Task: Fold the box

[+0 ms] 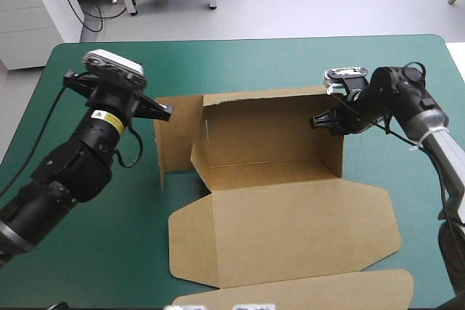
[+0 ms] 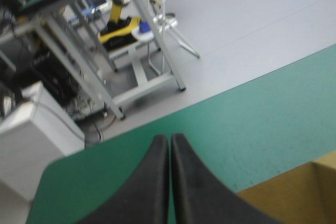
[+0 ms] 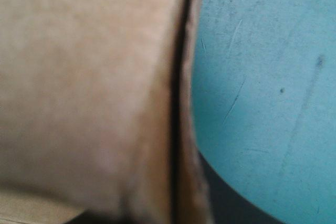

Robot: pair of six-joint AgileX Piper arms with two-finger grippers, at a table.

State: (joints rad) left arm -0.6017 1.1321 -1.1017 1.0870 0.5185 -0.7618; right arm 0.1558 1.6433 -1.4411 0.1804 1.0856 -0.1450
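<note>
The brown box stands mid-table with its back and side walls raised, and its lid lies flat toward the table's front edge. A loose side flap stands upright at the box's left end. My left gripper hovers at that flap's top, shut and holding nothing. In the left wrist view the black fingers meet in an arch above the cover, a corner of the box beside them. My right gripper is at the right wall's top corner. The right wrist view shows doubled board very close.
The teal-green cover stretches wide on the box's left and narrower on its right. The lid's front flap reaches almost to the table's front edge. The table's far edge lies ahead of my left gripper.
</note>
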